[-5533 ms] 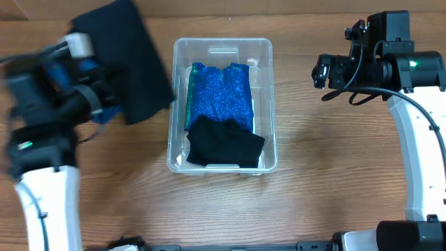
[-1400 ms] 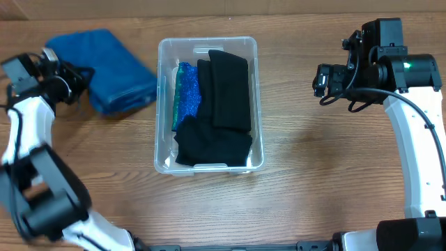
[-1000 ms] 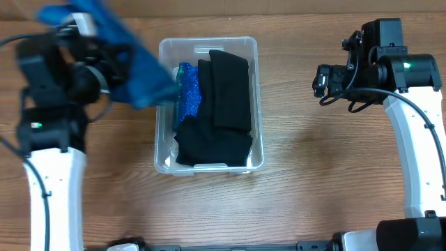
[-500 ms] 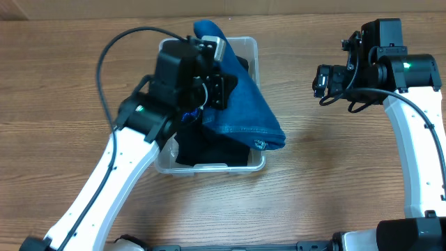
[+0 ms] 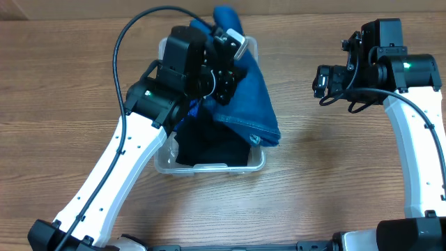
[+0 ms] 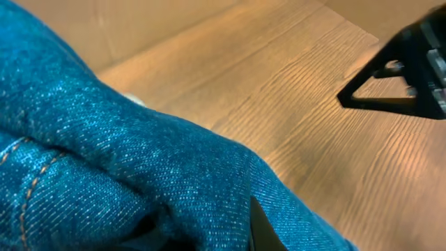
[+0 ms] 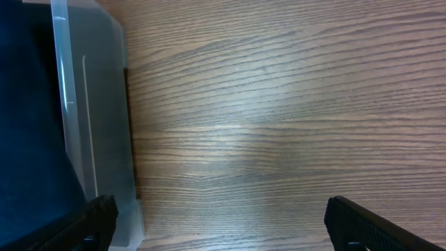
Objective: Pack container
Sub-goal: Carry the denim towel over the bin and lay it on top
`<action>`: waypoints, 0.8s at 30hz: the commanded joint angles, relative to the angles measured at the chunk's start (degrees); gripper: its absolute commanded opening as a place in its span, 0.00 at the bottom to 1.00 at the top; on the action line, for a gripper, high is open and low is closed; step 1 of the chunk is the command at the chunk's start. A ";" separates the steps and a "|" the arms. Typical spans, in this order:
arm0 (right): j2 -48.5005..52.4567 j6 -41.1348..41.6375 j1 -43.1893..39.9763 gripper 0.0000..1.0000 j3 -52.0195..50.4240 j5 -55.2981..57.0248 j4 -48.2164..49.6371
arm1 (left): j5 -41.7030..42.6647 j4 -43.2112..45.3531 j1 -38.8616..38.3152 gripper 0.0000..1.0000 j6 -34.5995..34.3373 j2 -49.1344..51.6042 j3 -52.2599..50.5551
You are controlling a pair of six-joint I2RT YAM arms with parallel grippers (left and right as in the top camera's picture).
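Blue denim over container, black cloth inside

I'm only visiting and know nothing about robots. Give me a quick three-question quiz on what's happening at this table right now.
1. True or false: the right gripper is holding something.
2. What does the left gripper hold above the clear rectangular plastic container? A) blue denim cloth B) white towel C) red cup
3. Fill in: the folded cloth visible inside the container is ____ in colour.

Key: 1 false; 2 A; 3 black.
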 commanded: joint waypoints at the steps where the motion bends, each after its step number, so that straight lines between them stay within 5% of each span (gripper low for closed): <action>1: -0.70 -0.13 -0.02 1.00 -0.15 -0.13 0.13 | 1.40 2.62 -0.33 0.04 8.81 -0.66 5.01; 17: -0.70 -0.13 -0.02 1.00 -0.15 -0.11 -0.07 | 1.01 -6.64 5.49 0.04 5.09 8.72 4.96; 18: -0.68 -0.13 -0.02 1.00 -0.15 -0.11 -0.07 | 0.98 -7.43 6.05 0.21 5.11 8.72 4.96; 19: -0.68 -0.13 -0.02 1.00 -0.15 -0.11 -0.09 | 1.01 -8.70 6.73 0.52 5.11 8.72 4.96; 22: -0.68 -0.13 -0.02 1.00 -0.15 -0.11 -0.15 | 0.98 -14.80 8.61 1.00 5.09 8.72 4.96; 24: -0.70 -0.15 -0.02 1.00 -0.15 -0.11 -0.24 | 0.22 -20.09 10.19 1.00 4.33 8.72 4.98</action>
